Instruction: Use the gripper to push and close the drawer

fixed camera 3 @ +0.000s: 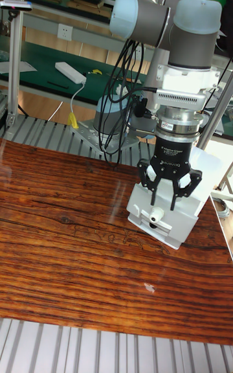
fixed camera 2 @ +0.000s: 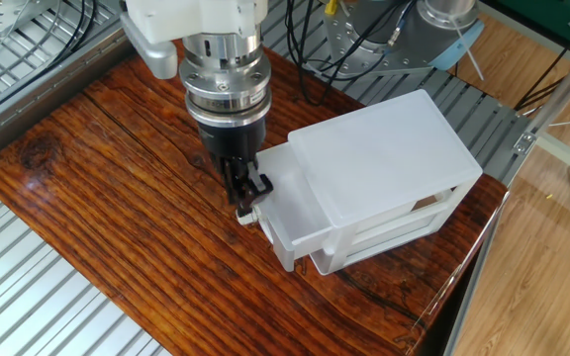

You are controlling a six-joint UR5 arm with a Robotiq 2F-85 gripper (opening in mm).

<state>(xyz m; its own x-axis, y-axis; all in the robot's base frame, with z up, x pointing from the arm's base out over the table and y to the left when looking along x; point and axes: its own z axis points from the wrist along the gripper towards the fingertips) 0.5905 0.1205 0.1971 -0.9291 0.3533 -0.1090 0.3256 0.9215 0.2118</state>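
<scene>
The white cabinet (fixed camera 2: 384,163) sits on the right part of the wooden table (fixed camera 2: 117,198). Its top drawer (fixed camera 2: 290,203) is pulled partly out towards the left, and the small round knob (fixed camera 2: 244,217) points out from its front. My gripper (fixed camera 2: 247,198) hangs slightly tilted just in front of the drawer face, fingers wide open, with the tips right above the knob and touching or nearly touching the drawer front. In the tall fixed view the gripper (fixed camera 3: 165,201) stands directly over the drawer front (fixed camera 3: 165,224) and the knob (fixed camera 3: 153,215). Nothing is held.
Black cables (fixed camera 2: 315,59) and the arm's base (fixed camera 2: 374,35) lie behind the cabinet. Ribbed metal panels (fixed camera 2: 28,307) surround the table. The table's right edge (fixed camera 2: 463,267) runs close beside the cabinet. Bare wood extends left of the gripper.
</scene>
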